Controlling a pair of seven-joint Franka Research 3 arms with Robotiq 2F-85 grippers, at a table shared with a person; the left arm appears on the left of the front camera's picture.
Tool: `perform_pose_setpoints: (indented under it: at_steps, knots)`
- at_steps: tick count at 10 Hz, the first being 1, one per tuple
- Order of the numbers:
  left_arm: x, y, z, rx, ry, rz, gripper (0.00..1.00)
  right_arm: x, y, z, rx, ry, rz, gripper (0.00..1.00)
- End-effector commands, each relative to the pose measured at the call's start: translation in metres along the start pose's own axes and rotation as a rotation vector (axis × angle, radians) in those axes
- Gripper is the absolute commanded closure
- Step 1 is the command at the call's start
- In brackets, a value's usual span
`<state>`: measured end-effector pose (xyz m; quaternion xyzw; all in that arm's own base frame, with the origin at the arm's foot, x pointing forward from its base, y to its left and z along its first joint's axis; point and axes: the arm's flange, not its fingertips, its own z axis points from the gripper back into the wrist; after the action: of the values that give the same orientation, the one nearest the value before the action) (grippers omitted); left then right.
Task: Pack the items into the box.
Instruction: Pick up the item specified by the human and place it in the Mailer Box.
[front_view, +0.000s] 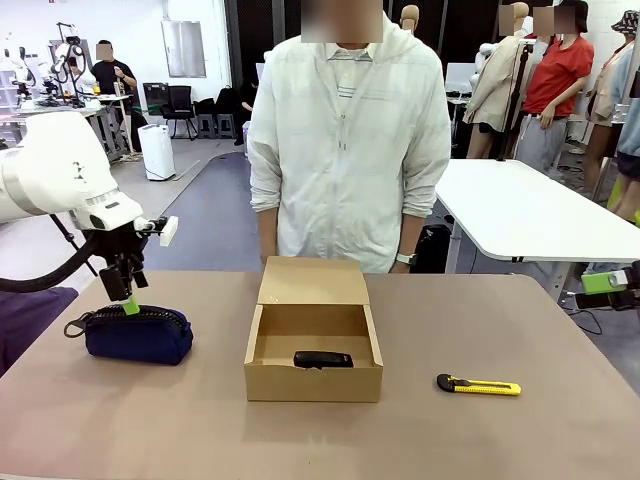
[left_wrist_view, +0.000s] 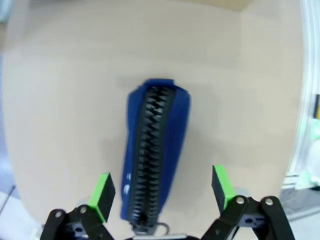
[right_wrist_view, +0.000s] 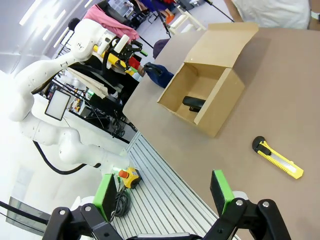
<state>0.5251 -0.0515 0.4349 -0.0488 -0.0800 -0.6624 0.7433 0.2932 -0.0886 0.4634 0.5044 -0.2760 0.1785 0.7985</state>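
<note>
Tan tabletop (front_view: 500, 430) under us, a person (front_view: 345, 150) standing at the far edge, and we're right over the work. Our left gripper (left_wrist_view: 162, 190) hangs with its fingers spread wide and nothing between them. The navy pouch (left_wrist_view: 157, 145) lies directly beneath it, zipper up. Its middle sits below the green pads (left_wrist_view: 102, 192) and its length runs between them. Off to this gripper's right stands the open box (front_view: 312, 382), flap raised at the back, with the black bar (front_view: 323, 359) lying on its floor near the front wall. One item in, we'd say, with the pouch to go. Our right gripper (right_wrist_view: 162, 192) is spread and empty too, out past the table's edge, with the utility knife (right_wrist_view: 277, 159) ahead of it.

Now the worries. Those pads line up near the pouch's middle, not its end. Pinch there and the soft fabric may sag, swing or slip free on the way over. The box looks a snug fit, so a drooping end could catch the rim or nudge the box. The loop strap (front_view: 75, 325) could also snag a finger on release.
</note>
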Motion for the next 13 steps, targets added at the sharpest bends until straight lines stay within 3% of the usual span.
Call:
perform_pose_setpoints:
  at_steps: [1,4,5,9,13]
  knots:
    - [-0.004,-0.005,0.000,-0.033,0.013,0.057,0.00,0.002,0.002,0.000,0.014,-0.016,0.006,0.00]
    - [-0.002,0.000,-0.002,-0.009,0.001,0.013,0.00,0.002,0.002,0.000,0.014,-0.016,0.006,0.00]
    - [-0.010,0.008,-0.017,-0.043,-0.005,-0.044,0.00,0.002,0.002,0.000,0.014,-0.016,0.006,0.00]
    - [-0.025,0.026,-0.065,0.027,0.044,-0.125,0.00,0.002,0.002,0.000,0.014,-0.016,0.006,0.00]
    - [-0.041,0.026,-0.097,-0.095,0.035,-0.109,0.00,0.002,0.002,0.000,0.014,-0.016,0.006,0.00]
